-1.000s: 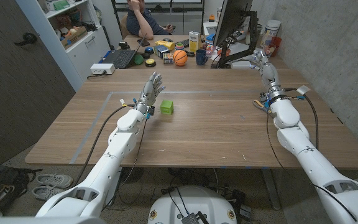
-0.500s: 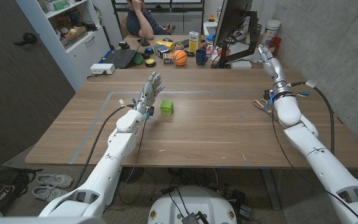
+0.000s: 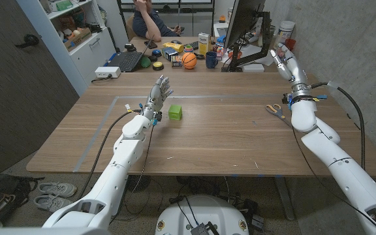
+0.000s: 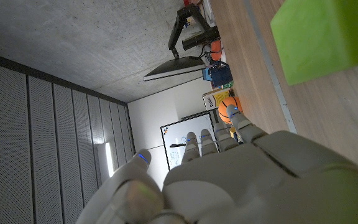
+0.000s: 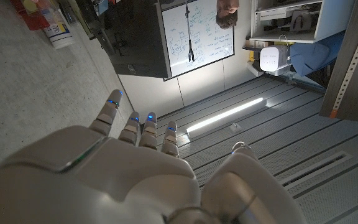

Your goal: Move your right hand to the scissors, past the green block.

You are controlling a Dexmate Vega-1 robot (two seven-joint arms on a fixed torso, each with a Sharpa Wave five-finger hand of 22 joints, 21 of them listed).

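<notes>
The right hand [image 3: 284,62], fingers spread and empty, is raised beyond the scissors [image 3: 275,110] on the surface [image 3: 214,143]; the green block [image 3: 175,112] sits well apart, near the empty, spread-fingered left hand [image 3: 160,89].

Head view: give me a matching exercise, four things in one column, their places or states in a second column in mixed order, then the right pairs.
Things:
1. green block
2. scissors
3. left hand
4. right hand

Places or states:
A. raised above the table's far right corner, fingers apart, holding nothing
B. lying on the table beside the right forearm
C. on the table just right of the left wrist
D. fingers spread and pointing away from the robot, left of the block

Pairs: 1-C, 2-B, 3-D, 4-A
</notes>
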